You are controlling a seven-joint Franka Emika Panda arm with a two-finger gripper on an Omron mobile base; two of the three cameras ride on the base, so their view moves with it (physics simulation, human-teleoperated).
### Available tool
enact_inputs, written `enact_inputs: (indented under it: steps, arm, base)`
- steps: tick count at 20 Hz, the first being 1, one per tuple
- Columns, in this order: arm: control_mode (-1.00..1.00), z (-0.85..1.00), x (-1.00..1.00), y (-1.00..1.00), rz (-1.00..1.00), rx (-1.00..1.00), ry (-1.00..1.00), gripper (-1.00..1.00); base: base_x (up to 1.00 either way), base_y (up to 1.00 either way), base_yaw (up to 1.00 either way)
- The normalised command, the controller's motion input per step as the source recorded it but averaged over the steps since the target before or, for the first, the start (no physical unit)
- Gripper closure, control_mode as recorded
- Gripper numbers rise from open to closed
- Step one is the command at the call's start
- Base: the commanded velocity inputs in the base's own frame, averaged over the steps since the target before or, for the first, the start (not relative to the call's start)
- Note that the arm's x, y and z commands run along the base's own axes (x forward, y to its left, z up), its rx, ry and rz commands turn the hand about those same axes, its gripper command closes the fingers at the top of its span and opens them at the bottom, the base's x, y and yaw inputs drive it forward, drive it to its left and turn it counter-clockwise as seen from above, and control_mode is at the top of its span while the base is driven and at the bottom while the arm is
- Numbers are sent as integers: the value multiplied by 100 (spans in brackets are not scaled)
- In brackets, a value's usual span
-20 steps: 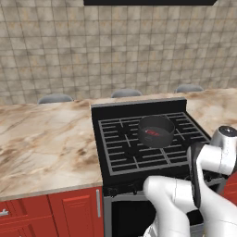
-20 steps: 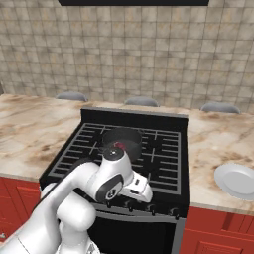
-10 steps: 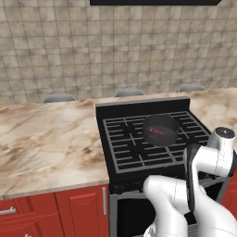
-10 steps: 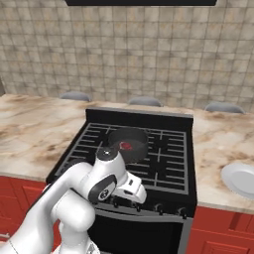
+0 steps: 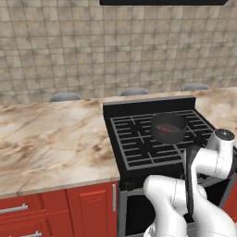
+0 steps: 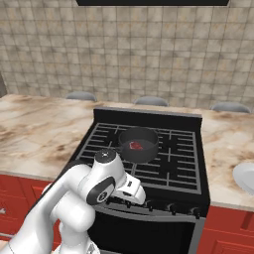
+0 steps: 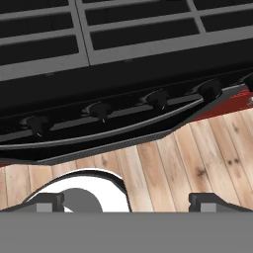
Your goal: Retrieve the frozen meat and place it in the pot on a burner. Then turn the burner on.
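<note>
The meat (image 6: 135,146) is seen lying flat in the pot (image 6: 139,144), which stands on a burner (image 6: 163,151) near the middle of the range (image 6: 149,198), between stretches of marbled counter (image 5: 51,139). The placing step is therefore judged complete, and only the lighting of the burner remains. The gripper (image 7: 126,201) is held low before the range front, released and holding nothing, its two fingertips (image 7: 205,200) set wide apart. Above them a row of knobs (image 7: 158,99) is shown along the front panel, over the oven handle (image 7: 99,136) and the wooden floor (image 7: 197,158). Each knob is judged to be small, rigid and smooth, likely to slip under a shallow pinch; it is best taken squarely across its body, with both fingers closed on opposite sides before turning. Which knob serves the pot's burner cannot be told. A white plate (image 6: 245,177) rests on the counter at the right.
</note>
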Motion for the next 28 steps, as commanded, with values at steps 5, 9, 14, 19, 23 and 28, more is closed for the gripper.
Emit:
enact_inputs:
  steps: [5, 9, 14, 19, 23, 28]
  arm:
    - [100, 0, 0, 0, 0, 0, 0, -100]
    - [100, 0, 0, 0, 0, 0, 0, -100]
    - [-100, 0, -4, 5, 0, 0, 0, -100]
    - [-100, -3, -16, -21, 1, 2, -18, -100]
    - [-100, -28, -11, -58, 8, 2, -20, -100]
    - [-100, -50, -22, -41, 12, -6, -30, -100]
  base:
    - [-21, 44, -1]
    - [-21, 44, -1]
    - [-5, 8, 0]
    - [0, 0, 0]
    - [0, 0, 0]
    - [0, 0, 0]
